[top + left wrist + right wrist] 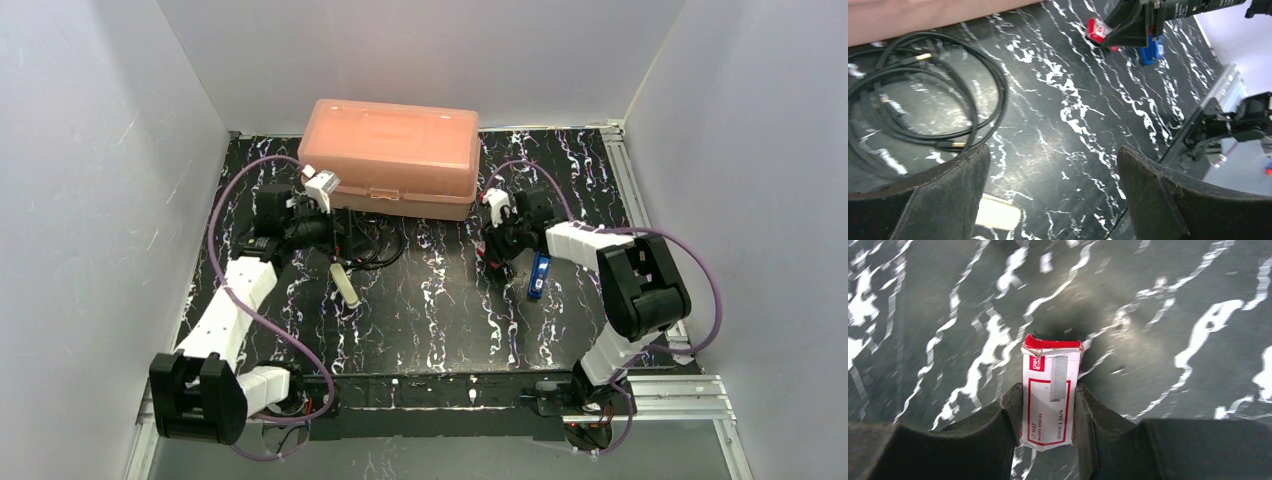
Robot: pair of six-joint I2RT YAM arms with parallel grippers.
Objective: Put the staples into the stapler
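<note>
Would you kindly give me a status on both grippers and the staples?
Left gripper open, empty. Right gripper shut on staples box, fingers either side. Blue stapler close beside.

Robot lab test cell. Plain white panels enclose space beyond and to both sides of left end effector and right end effector. Black marbled worktop beneath them. Aluminium framing rail nearer than both. Purple cabling loops off white robot arm behind left end effector.

Black marbled surface carries a peach lidded box, coiled black cable, blue stapler, and possibly a cream stapler.
</note>
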